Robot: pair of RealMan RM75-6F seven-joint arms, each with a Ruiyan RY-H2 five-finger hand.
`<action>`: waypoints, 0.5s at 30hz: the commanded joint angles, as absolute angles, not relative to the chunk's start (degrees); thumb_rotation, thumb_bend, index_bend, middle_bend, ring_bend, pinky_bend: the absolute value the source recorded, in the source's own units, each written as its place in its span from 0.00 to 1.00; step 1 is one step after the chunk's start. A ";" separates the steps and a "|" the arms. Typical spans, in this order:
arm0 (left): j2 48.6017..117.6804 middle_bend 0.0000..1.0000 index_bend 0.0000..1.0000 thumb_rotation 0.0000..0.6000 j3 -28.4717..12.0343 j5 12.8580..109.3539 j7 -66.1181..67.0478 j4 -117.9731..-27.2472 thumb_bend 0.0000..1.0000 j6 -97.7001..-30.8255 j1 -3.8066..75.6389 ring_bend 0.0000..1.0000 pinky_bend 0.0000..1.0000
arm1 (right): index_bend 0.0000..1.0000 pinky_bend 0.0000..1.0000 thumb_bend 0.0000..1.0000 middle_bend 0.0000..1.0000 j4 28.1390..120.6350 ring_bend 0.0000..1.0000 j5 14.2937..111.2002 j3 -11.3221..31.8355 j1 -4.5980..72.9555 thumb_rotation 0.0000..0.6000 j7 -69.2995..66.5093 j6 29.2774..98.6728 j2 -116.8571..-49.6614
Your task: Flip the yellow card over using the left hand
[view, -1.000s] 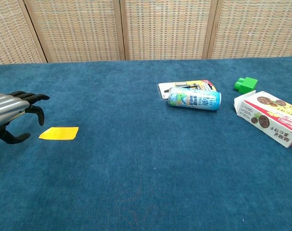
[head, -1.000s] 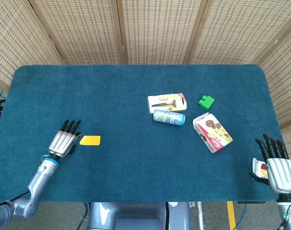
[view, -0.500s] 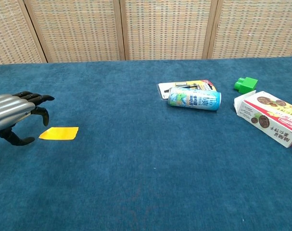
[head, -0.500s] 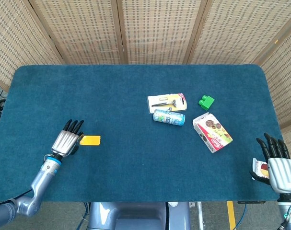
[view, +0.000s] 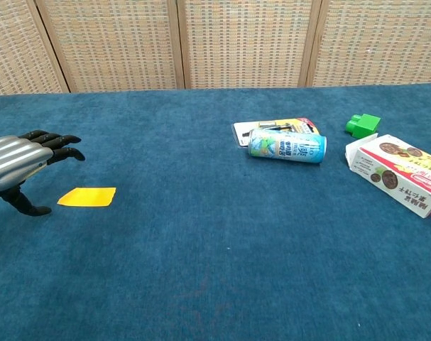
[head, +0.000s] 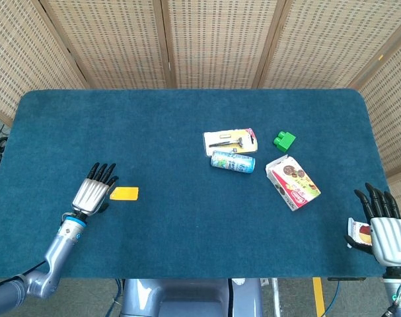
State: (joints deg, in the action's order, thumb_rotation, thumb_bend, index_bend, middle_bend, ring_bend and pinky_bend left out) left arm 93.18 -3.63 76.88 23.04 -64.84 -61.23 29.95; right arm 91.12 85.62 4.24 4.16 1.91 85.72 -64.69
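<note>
A worktop covered in dark blue carpet-like cloth (head: 174, 125) carries a small cluster toward its right side; a flat blister pack holding a razor (head: 230, 140) lies just behind a light blue drink can on its side (head: 232, 162); a green toy brick (head: 284, 140) sits near a red and white biscuit box (head: 292, 182); woven wicker screen panels (head: 213, 39) stand behind.

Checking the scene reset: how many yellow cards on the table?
1. The yellow card lies flat on the blue table near its left end, just right of the left hand, not touching it. No other is visible.
</note>
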 commanded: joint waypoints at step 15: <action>95.35 0.00 0.05 1.00 -4.66 76.49 23.57 -62.70 0.21 -61.54 30.66 0.00 0.00 | 0.08 0.00 0.05 0.00 90.52 0.00 86.02 4.37 4.11 1.00 1.08 86.17 -65.00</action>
